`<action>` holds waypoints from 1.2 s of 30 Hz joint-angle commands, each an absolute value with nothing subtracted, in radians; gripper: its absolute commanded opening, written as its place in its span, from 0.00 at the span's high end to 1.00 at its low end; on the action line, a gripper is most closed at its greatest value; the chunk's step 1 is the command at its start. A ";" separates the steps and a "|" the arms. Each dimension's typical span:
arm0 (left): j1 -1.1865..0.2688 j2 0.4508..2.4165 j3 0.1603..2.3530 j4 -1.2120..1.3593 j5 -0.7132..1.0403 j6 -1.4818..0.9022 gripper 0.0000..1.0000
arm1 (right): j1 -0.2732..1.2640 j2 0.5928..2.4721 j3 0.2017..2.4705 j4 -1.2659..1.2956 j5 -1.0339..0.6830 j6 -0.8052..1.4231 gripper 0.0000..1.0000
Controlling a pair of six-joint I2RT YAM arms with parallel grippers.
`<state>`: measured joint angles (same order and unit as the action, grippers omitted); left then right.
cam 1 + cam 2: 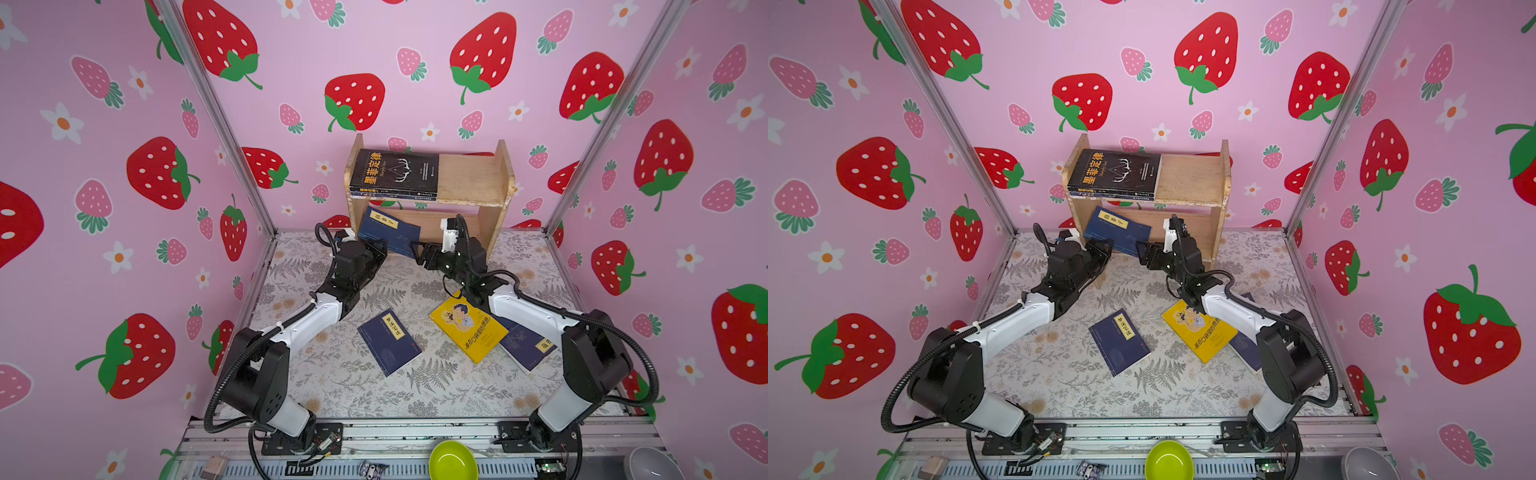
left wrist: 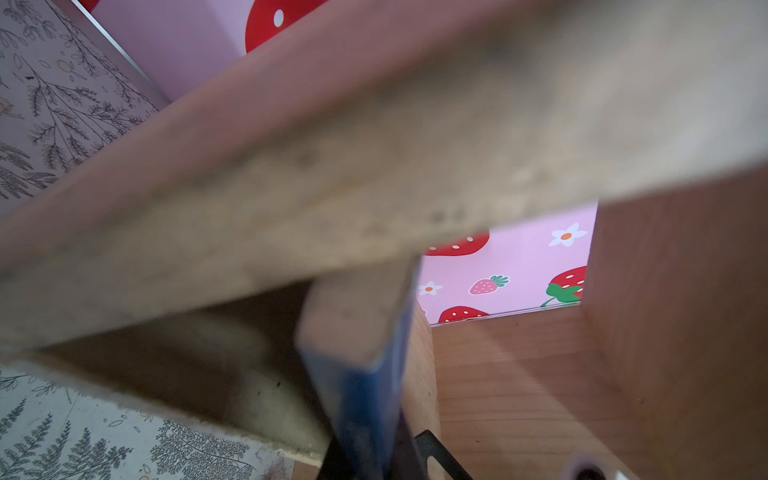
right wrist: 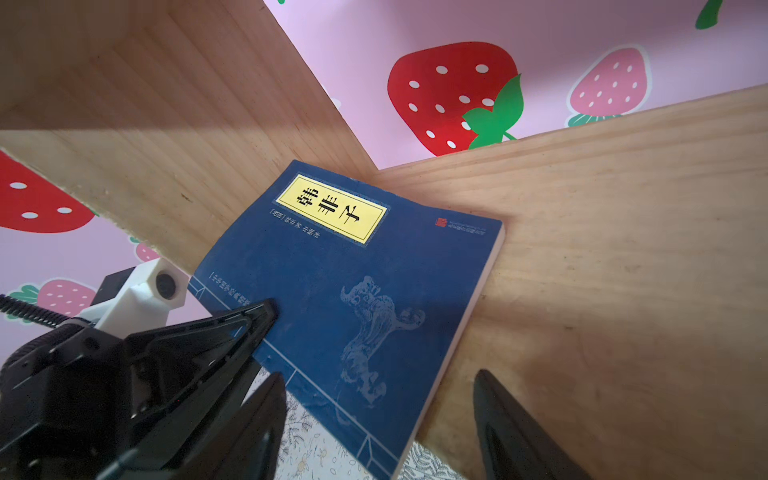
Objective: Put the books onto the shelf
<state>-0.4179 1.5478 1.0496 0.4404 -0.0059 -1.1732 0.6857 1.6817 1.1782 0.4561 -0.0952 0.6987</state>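
Observation:
The wooden shelf [image 1: 473, 178] [image 1: 1187, 178] stands against the back wall. A black book [image 1: 395, 170] [image 1: 1115, 170] lies on its top tier, on other books. My left gripper [image 1: 380, 247] [image 1: 1104, 249] [image 2: 370, 461] is shut on a navy book [image 1: 388, 232] [image 1: 1117, 230] [image 2: 365, 395] [image 3: 353, 282], which is tilted and partly inside the lower tier. My right gripper [image 1: 419, 251] [image 1: 1142, 251] [image 3: 380, 374] is open just in front of that book's near corner, and I see no contact with the book. Another navy book [image 1: 388, 340] and a yellow book [image 1: 467, 328] lie on the table.
A further navy book [image 1: 525, 345] lies partly under the yellow one and under my right arm. The right half of the shelf's top tier is bare wood. A green bowl [image 1: 453, 461] and a grey bowl [image 1: 652, 463] sit beyond the front rail.

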 commanded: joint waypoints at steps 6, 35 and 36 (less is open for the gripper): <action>-0.413 1.566 1.065 0.489 -0.064 -1.178 1.00 | 0.699 1.751 1.224 0.489 -0.097 0.751 0.31; -0.406 1.332 1.023 0.038 -0.166 -1.104 0.28 | 0.714 1.860 1.275 0.420 -0.036 0.760 0.39; -0.405 1.309 1.014 0.024 -0.176 -1.079 0.27 | 0.715 1.862 1.280 0.419 -0.033 0.754 0.39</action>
<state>-0.4118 1.3827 1.0409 0.1333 -0.1009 -1.1500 0.7116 1.8053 1.2747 0.5156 -0.0612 0.7616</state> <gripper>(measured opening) 0.721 0.612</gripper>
